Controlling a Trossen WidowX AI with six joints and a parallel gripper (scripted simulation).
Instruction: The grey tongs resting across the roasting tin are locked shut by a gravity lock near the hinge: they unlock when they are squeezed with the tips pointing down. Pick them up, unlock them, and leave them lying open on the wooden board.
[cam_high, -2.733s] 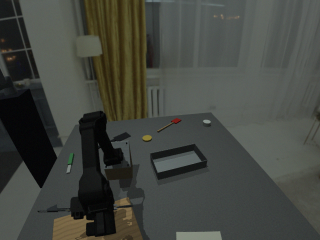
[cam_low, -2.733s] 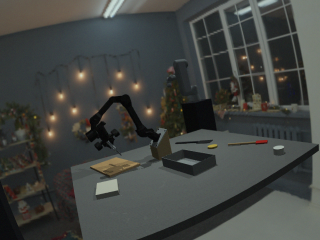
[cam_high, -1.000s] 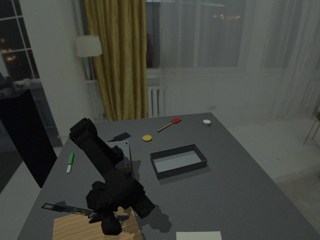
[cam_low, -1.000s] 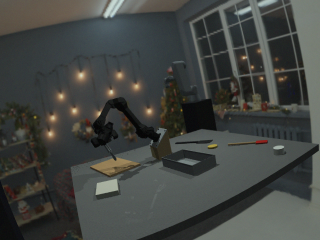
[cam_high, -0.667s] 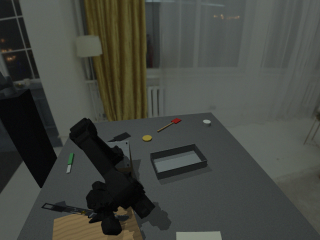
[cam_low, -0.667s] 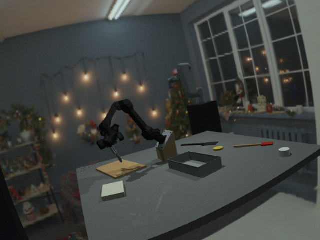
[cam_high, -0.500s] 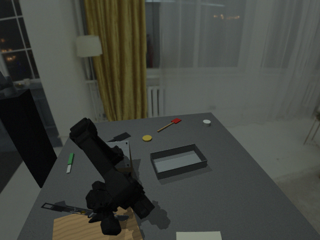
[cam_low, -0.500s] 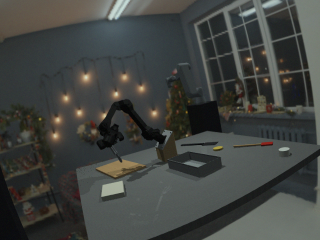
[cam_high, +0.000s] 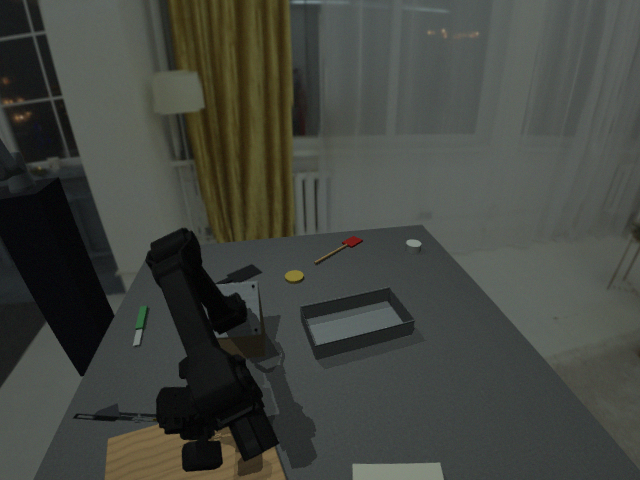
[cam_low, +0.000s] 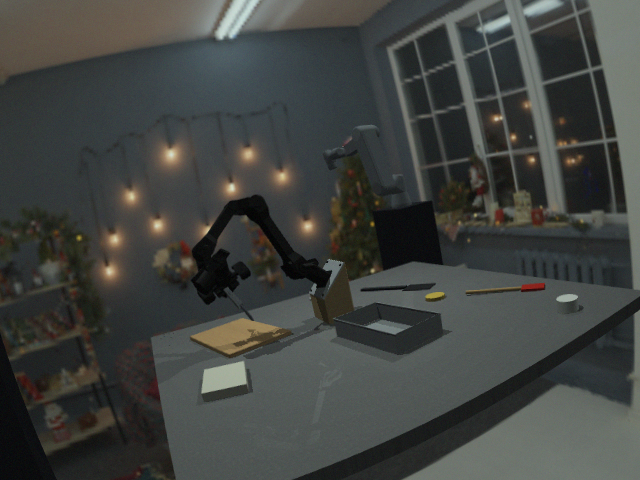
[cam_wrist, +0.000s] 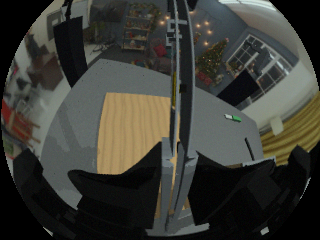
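My gripper (cam_low: 223, 290) (cam_wrist: 170, 144) is shut on the grey tongs (cam_low: 240, 306) (cam_wrist: 182, 80) (cam_high: 111, 415) and holds them in the air above the wooden board (cam_high: 139, 459) (cam_low: 227, 338) (cam_wrist: 127, 134). In the exterior view the tongs slant with their tips down towards the board, a little above it. In the wrist view their two arms lie close together. The grey roasting tin (cam_high: 361, 338) (cam_low: 385, 338) stands to the right of the board, with nothing lying across it.
A wooden block (cam_low: 336, 294) (cam_high: 253, 330) stands under the arm's base. A white block (cam_low: 224, 379) (cam_high: 398, 471) lies near the board. A green and white marker (cam_high: 140, 324), a yellow disc (cam_high: 293, 276), a red spatula (cam_high: 338, 249), a white cylinder (cam_high: 413, 245) and a black spatula (cam_low: 398, 287) lie farther off.
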